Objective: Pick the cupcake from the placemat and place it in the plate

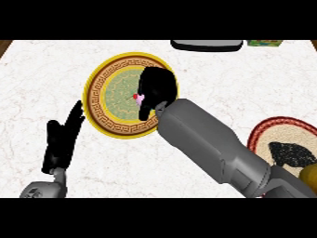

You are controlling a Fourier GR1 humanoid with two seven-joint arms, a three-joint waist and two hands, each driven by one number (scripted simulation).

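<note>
Down at the near edge, the left hand (pixel 63 139) sits low on the left side of the white marbled desk (pixel 37 83), fingers straight and pointing up, holding nothing, resting just off the lower left rim of the plate. Over on the near right, there's the round placemat (pixel 270 128) with its dark red woven border and pale middle, a black patch on it, and a yellowish rounded object (pixel 316 179) at its near edge, right against the grey forearm. That right forearm (pixel 215 148) cuts diagonally from the lower right corner up toward the centre, big and grey, passing beside the placemat. Follow it up and here's the right hand (pixel 155 88), black, hanging over the right half of the plate (pixel 102 88), fingers curled downward. Tucked in at the left edge of those fingers is a small spot of pink with a touch of red, the cupcake (pixel 138 98), pinched in the hand, over the green centre of the plate; whether it touches the plate's surface I can't tell. The plate itself has a yellow rim, a brown patterned band and a green middle. Further back, at the far edge of the desk, a pale grey flat object (pixel 208 45) with a black rim, and just right of it a small green box (pixel 264 42)
</note>
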